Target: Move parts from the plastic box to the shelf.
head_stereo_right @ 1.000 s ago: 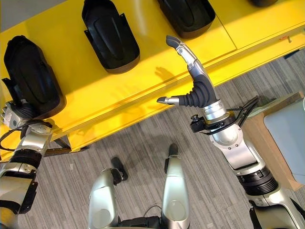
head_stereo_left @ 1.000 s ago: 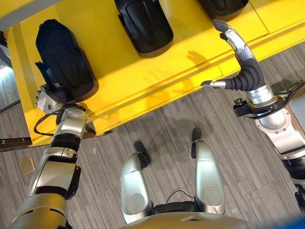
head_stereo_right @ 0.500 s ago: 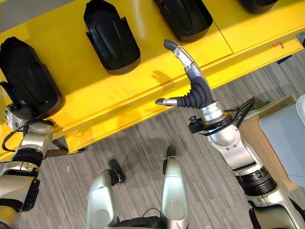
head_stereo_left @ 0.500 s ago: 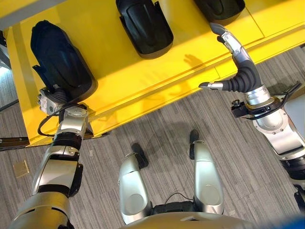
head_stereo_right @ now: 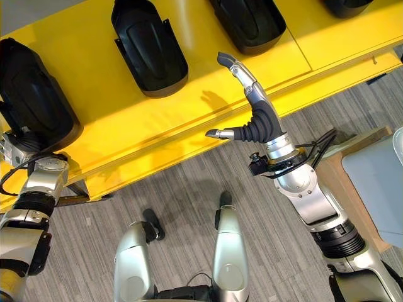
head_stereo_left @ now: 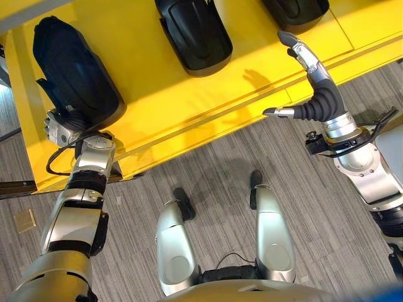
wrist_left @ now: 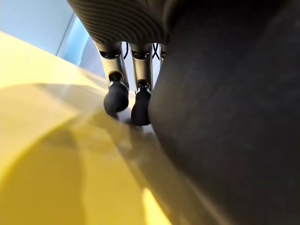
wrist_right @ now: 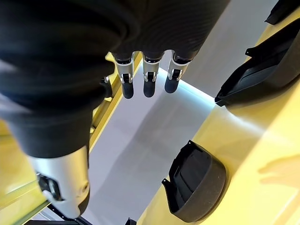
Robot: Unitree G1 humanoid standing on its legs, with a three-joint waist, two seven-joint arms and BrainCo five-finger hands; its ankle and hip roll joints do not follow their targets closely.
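Pushing the big black moulded plastic part [head_stereo_left: 74,69] deeper onto the bright yellow shelf [head_stereo_left: 157,104], I am watching it slide toward the upper left of the left eye frame. Compared with a second ago it is sitting further up and further back from the shelf's front lip, and its near end is now resting well onto the yellow surface. My left hand [head_stereo_left: 62,126] is tucked against that near end at the left edge of the frame, and in its wrist view the dark-tipped fingers [wrist_left: 117,96] are running straight down alongside the part's black flank, tips on the yellow surface. So I am reading this hand as still closed on the part, not yet released.

My right hand [head_stereo_right: 249,104] is hovering over the shelf's front edge in the upper right of the left eye frame, fingers stretched out and thumb spread, carrying nothing. It is barely shifting across these frames.

Two more black moulded parts [head_stereo_right: 150,47] [head_stereo_right: 249,22] are already lying further along the shelf toward the top centre.

I am judging this part as good as placed. What is coming next, I expect, is drawing the left hand clear without dragging the part back toward the lip.
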